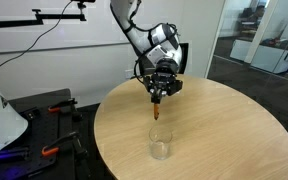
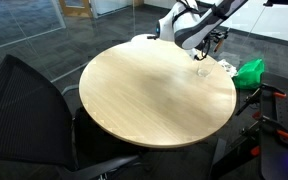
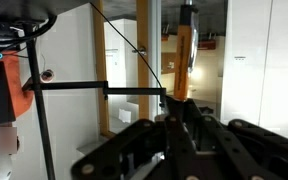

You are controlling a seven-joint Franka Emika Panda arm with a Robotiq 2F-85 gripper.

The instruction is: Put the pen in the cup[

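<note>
The tool (image 1: 158,97) is hanging near the edge of the round wooden counter (image 1: 229,125), its dark fingers pressed together on the upper part of the pen (image 1: 158,110). The pen is pointing straight down with its dark end lowest. That end is hovering above the open mouth of the clear tumbler (image 1: 160,148) and is staying apart from the rim, so the pen is wholly outside the glass. The tumbler is standing upright on the near part of the counter, directly below the tool, and only the wood grain is showing through its walls.

In the wrist view the pen (image 3: 187,55) is appearing as an orange shaft running from between the fingers (image 3: 154,140) towards the top edge, with an office interior behind it.

In an exterior view the white arm (image 2: 184,22) is reaching in over the far right edge of the counter (image 2: 134,100). There the tumbler is too small to make out clearly. A green object (image 2: 250,71) is lying just past the counter's right rim, and a black mesh chair (image 2: 29,105) is standing at the near left
</note>
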